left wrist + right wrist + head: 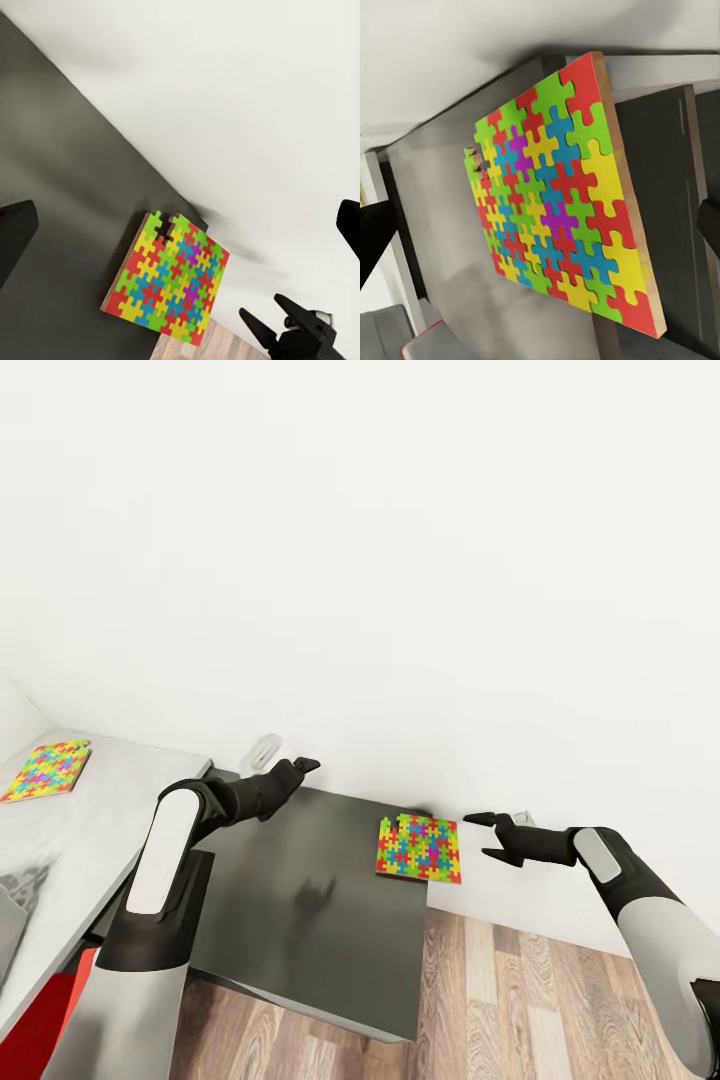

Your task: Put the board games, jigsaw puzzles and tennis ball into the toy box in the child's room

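- One jigsaw puzzle (pixel 419 848) lies flat on the far right corner of the lower dark grey side cabinet (pixel 300 920), its right edge overhanging the cabinet's right edge; by the task it belongs in the toy box, so it has not been put away.
- A second jigsaw puzzle (pixel 46 770) lies flat on the pale table (pixel 110 810) at the far left, well apart from both arms and apparently untouched.
- The right gripper (pixel 480 836) hovers just to the right of the cabinet puzzle, at about its level, its two fingers spread wide and pointing at it; it holds nothing and is not touching the puzzle.
- The right wrist view shows that puzzle (pixel 562 195) close up between the dark finger edges, so a grasp looks to be the step in hand.
- The left gripper (pixel 300 765) sits over the far edge of the cabinet near the wall, its fingers parted and holding nothing.
- In the left wrist view the same puzzle (pixel 169 279) lies on the dark top with the right gripper (pixel 266 319) just beyond it.
- Judging from this, both visible puzzles are still to be delivered; nothing here tells how the board games and tennis ball stand.
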`<state>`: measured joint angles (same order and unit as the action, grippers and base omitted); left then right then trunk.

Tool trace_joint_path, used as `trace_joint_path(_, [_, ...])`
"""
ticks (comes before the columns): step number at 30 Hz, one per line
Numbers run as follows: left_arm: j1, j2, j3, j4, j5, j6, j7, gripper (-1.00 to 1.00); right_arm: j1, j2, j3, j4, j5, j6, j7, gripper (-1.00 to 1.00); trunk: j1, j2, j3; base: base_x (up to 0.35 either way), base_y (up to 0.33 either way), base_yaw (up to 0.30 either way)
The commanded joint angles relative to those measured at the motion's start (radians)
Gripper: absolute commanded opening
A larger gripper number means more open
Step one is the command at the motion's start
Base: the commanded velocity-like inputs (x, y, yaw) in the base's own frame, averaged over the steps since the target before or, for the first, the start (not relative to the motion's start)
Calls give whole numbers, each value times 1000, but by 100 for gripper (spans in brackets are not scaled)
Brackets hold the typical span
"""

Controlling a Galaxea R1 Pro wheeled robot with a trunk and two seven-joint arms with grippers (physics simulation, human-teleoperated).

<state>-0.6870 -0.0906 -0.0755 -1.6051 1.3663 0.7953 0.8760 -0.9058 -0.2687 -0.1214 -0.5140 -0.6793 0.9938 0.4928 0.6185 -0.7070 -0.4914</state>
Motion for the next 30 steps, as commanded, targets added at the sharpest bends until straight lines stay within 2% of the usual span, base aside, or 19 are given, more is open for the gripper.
trace_joint_path(1, [-1,0,0,-1,9,1,10,100,-1,0,-5,0,9,5,7,100,0,-1,-1,0,0,0])
trace_joint_path(30, [-5,-1,0,-1,11,1,12,100,-1,5,-6,3,10,5,7,100,0,-1,-40,0,0,0])
